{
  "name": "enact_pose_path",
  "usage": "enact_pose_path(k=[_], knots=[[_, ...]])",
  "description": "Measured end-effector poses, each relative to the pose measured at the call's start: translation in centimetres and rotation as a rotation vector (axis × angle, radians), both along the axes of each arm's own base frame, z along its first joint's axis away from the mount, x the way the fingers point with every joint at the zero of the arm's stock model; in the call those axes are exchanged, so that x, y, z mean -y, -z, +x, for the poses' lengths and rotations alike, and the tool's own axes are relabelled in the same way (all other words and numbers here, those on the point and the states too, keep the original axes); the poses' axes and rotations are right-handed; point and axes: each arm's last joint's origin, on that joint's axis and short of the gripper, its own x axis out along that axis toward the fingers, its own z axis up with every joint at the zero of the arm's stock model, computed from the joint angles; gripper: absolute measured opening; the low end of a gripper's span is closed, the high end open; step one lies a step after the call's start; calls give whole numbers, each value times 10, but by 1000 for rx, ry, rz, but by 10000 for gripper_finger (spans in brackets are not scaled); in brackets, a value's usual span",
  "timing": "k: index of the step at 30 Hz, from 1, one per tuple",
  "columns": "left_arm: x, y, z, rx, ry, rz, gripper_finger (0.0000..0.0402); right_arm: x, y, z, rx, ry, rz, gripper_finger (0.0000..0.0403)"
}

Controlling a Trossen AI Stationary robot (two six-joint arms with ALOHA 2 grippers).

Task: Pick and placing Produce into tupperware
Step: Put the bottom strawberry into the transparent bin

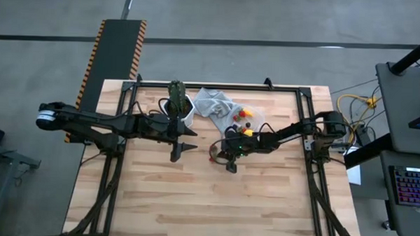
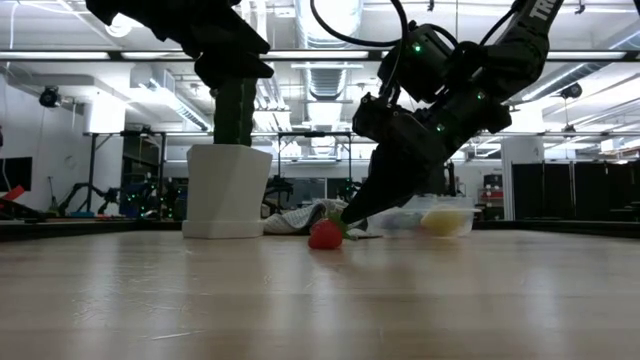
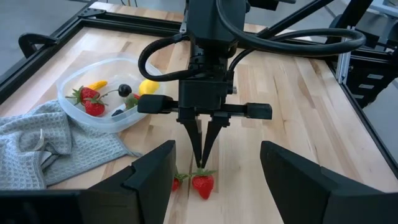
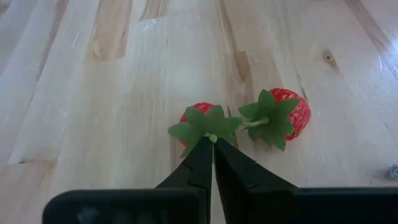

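A red strawberry (image 4: 198, 116) with a green leaf cap lies on the wooden table, and a second one (image 4: 292, 111) is close beside it. My right gripper (image 4: 212, 144) points down at the first strawberry (image 3: 203, 185) and is shut on its top. The round see-through tupperware (image 3: 126, 63) stands on the table by the grey cloth and holds several pieces: red strawberries, dark ones and a yellow one (image 3: 148, 86). My left gripper (image 3: 217, 154) is open and empty. It hovers to the table's left of the strawberries and faces my right gripper. My right gripper pinches the small pale stem (image 4: 212, 137) in the middle of the strawberry's leaf cap, only at the fingers' free ends. The fingers (image 2: 352, 210) come from above, slanting down. In the low view the strawberry (image 2: 325, 235) sits on the table below the fingertips.
A light grey cloth (image 3: 56, 146) lies next to the tupperware on its far-left side. A tall green cactus (image 2: 236, 115) in a white hexagonal pot (image 2: 228, 190) stands at the far side, behind my left gripper. A black frame (image 1: 309, 100) runs around the table. Bare wood lies toward the near edge.
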Motion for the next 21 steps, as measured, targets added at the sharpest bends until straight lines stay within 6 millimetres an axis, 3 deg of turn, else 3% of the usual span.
enact_pose_path(k=[9, 15, 21], knots=[[0, 0, 0, 0, 0, 0, 222, 0, -7, -1, 19, 9, 24, 8], [0, 0, 0, 0, 0, 0, 222, 0, -30, -4, 84, 6, 21, 8], [0, 0, 0, -3, 0, 0, 222, 0, -67, -14, 179, -20, -14, 8]])
